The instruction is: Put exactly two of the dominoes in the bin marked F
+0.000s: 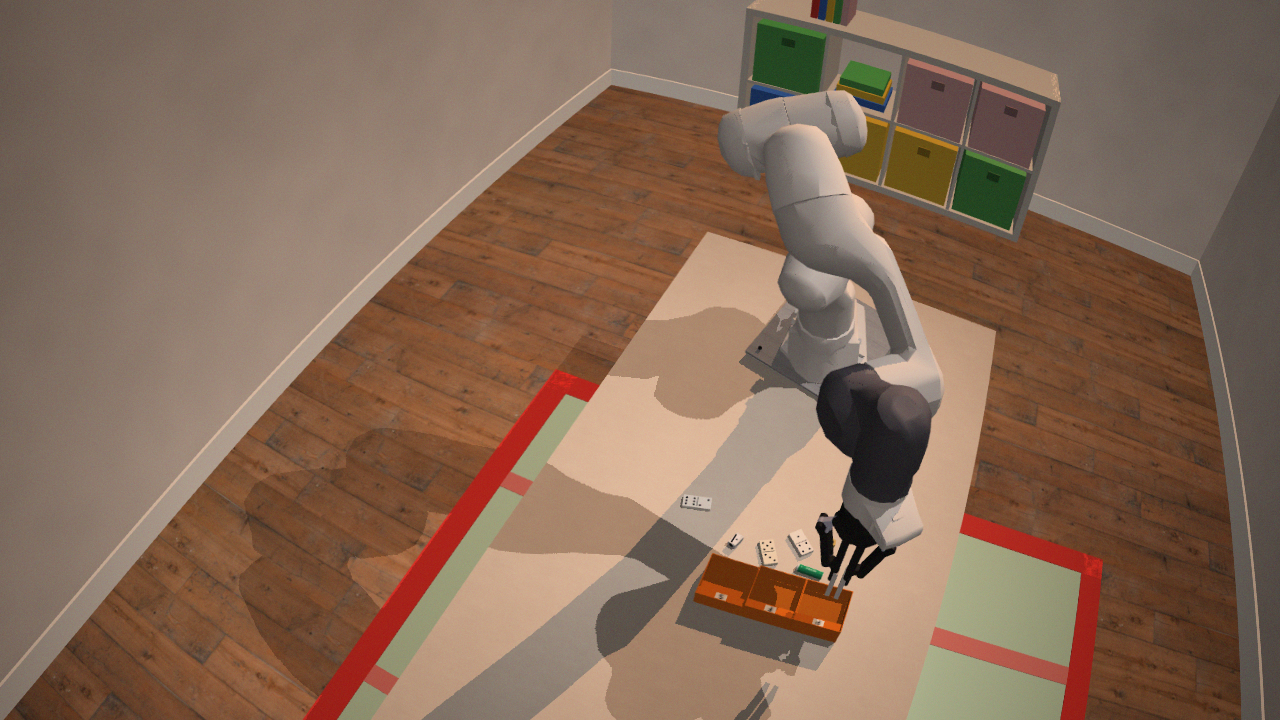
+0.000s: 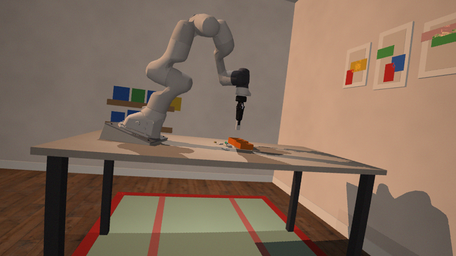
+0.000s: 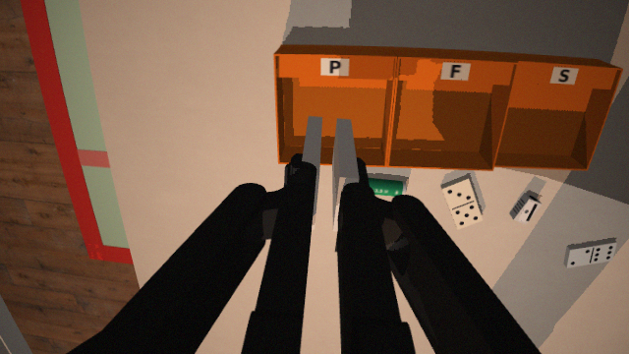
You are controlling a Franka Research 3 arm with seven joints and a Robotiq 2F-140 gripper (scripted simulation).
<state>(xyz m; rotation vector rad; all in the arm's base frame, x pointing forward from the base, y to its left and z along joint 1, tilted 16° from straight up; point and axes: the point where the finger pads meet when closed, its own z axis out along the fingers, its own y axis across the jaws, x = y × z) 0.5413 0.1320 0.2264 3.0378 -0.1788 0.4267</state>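
I see the gripper (image 3: 326, 147) clenched on nothing, high above bin P (image 3: 334, 110). Bin F (image 3: 442, 118) holds no dominoes; three dominoes (image 3: 462, 203) lie beside the bins, toward the table's far end.

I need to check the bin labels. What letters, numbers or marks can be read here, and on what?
"P": white tag on the left bin.
"F": tag on the middle bin.
"S": tag on the right bin.
Dominoes show black pips, no writing.
Green block: pale marks, too small to read.
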